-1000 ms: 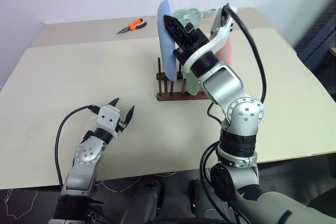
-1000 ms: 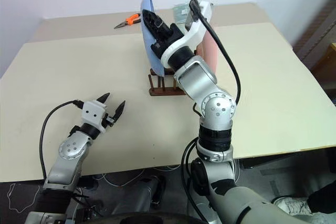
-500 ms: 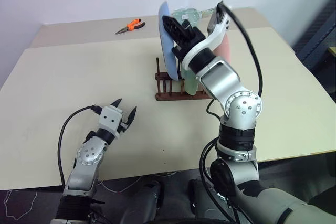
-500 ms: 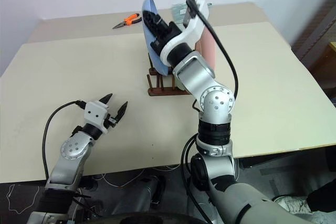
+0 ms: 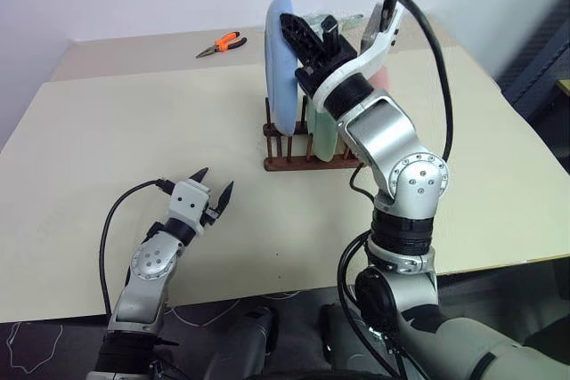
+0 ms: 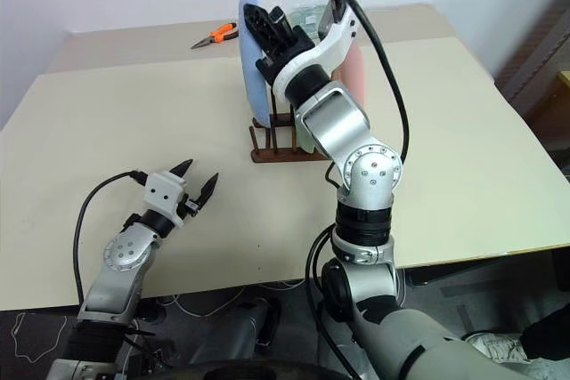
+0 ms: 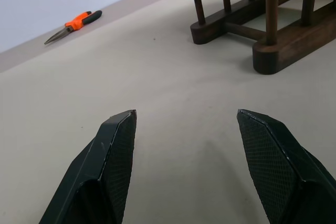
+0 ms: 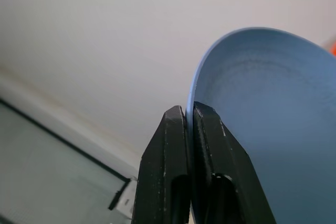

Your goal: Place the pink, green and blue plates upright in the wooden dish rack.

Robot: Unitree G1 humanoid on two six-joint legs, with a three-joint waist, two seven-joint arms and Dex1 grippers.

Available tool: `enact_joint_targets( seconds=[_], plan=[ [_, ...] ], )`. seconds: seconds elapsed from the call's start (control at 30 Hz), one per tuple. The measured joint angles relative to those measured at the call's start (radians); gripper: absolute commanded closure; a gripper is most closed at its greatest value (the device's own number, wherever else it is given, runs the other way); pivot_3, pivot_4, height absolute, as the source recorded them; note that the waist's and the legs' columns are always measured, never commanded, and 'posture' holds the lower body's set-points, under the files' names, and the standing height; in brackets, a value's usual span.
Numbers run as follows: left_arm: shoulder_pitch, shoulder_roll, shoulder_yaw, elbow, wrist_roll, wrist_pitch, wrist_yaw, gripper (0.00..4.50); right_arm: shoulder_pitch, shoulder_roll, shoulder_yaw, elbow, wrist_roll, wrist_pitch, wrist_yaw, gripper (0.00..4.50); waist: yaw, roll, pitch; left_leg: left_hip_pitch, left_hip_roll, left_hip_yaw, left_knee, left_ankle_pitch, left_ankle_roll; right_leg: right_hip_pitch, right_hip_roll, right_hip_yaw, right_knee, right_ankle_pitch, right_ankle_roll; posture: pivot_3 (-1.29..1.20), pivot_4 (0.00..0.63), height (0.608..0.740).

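Right wrist view puts the blue plate (image 8: 252, 124) directly against our right gripper (image 8: 190, 116): the plate's thin rim runs into the seam between the two black fingers, which press together on it. From the head camera we see the same plate (image 5: 281, 64) standing on edge at the left end of the wooden dish rack (image 5: 303, 156), its lower edge down among the pegs and its faces turned left and right. So its flat plane runs front to back along the table, and the fingers reach its upper rim from the right and from the near side. That is the relation we judge the coming move to turn on: any release has to draw the fingers apart across the rim and back toward us, not sideways into the plate.

Just right of it, the green plate (image 5: 324, 135) stands upright between the pegs, and the pink plate (image 6: 354, 67) shows behind our right forearm, further right still. We cannot tell whether the blue plate is fully seated between its pegs.

Our left gripper (image 5: 207, 186) hangs low over the table (image 5: 107, 131), well apart from the rack, fingers spread with nothing between them. The right arm is plainly the nearer one. Orange pliers (image 5: 223, 44) lie near the far edge.
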Motion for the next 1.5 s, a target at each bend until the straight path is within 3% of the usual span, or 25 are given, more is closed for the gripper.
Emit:
enact_joint_targets(
  seconds=[0.1,0.2,0.27,0.6,0.77,0.9,1.03,1.13,1.3,1.5],
  plan=[
    [0.000,0.000,0.000,0.000,0.000,0.000,-0.002,1.38,0.006,0.000,0.001,0.049,-0.012,-0.001,-0.009,4.42,0.000,0.000,0.000,0.000,0.000,0.001,0.000,0.000,0.000,0.000,0.000,0.000,0.000,0.000,0.000,0.00,0.150,0.740],
    [0.000,0.000,0.000,0.000,0.000,0.000,-0.003,1.38,0.006,-0.001,0.007,0.098,-0.040,-0.001,0.007,3.59,0.000,0.000,0.000,0.000,0.000,0.001,0.000,0.000,0.000,0.000,0.000,0.001,0.000,0.000,0.000,0.00,0.150,0.740],
    [0.000,0.000,0.000,0.000,0.001,0.000,-0.003,1.38,-0.001,-0.010,0.019,0.115,-0.085,-0.001,0.038,2.68,0.000,0.000,0.000,0.000,0.000,0.002,0.000,0.000,0.000,-0.001,0.000,0.001,0.000,0.000,0.000,0.00,0.150,0.740],
    [0.002,-0.001,-0.009,-0.003,0.001,0.001,-0.004,1.38,-0.115,-0.164,0.091,0.099,-0.312,-0.010,0.264,2.68,0.001,0.000,0.000,0.000,0.001,0.003,-0.001,0.000,0.000,-0.001,0.000,0.001,0.000,0.000,0.000,0.00,0.150,0.740],
    [0.012,0.000,-0.014,-0.010,0.005,0.003,-0.002,1.38,-0.128,-0.409,0.147,-0.012,-0.500,-0.065,0.479,2.68,0.007,-0.001,0.000,-0.001,0.001,0.004,0.000,0.000,0.000,-0.001,0.000,0.001,-0.002,0.000,0.000,0.00,0.150,0.740],
    [0.017,0.001,-0.018,-0.017,0.013,0.004,-0.002,1.38,-0.003,-0.627,0.082,-0.075,-0.628,-0.143,0.619,2.68,0.010,-0.003,-0.001,-0.001,0.002,0.004,0.000,0.000,0.001,0.002,-0.001,0.001,-0.004,0.000,0.000,0.00,0.150,0.740],
    [0.022,0.004,-0.018,-0.016,0.019,0.007,-0.001,1.38,0.211,-0.802,-0.049,0.003,-0.730,-0.174,0.685,2.68,0.027,-0.003,-0.001,-0.001,0.002,0.006,0.002,-0.001,0.001,0.003,-0.001,0.001,-0.005,0.000,0.000,0.00,0.150,0.740],
    [0.020,-0.002,-0.023,-0.012,0.021,0.009,-0.001,1.38,0.370,-0.847,-0.090,0.081,-0.800,-0.199,0.744,2.68,0.025,-0.002,-0.001,0.000,0.004,0.010,0.002,-0.001,0.002,0.002,-0.001,0.004,-0.005,0.001,0.000,0.00,0.150,0.740],
    [0.014,-0.003,-0.034,-0.006,0.031,0.011,0.002,1.38,0.553,-0.849,-0.045,0.129,-0.893,-0.287,0.851,2.68,0.025,-0.002,-0.001,0.000,0.006,0.012,0.003,-0.001,0.002,0.003,0.000,0.005,-0.004,0.001,0.000,0.00,0.150,0.740],
    [0.039,0.009,-0.025,-0.016,0.037,0.018,0.011,1.38,0.597,-0.797,-0.006,0.159,-0.952,-0.354,0.895,2.68,0.027,-0.002,-0.001,0.000,0.006,0.012,0.004,-0.001,0.002,0.003,0.000,0.005,-0.004,0.001,0.000,0.00,0.150,0.740]
  ],
)
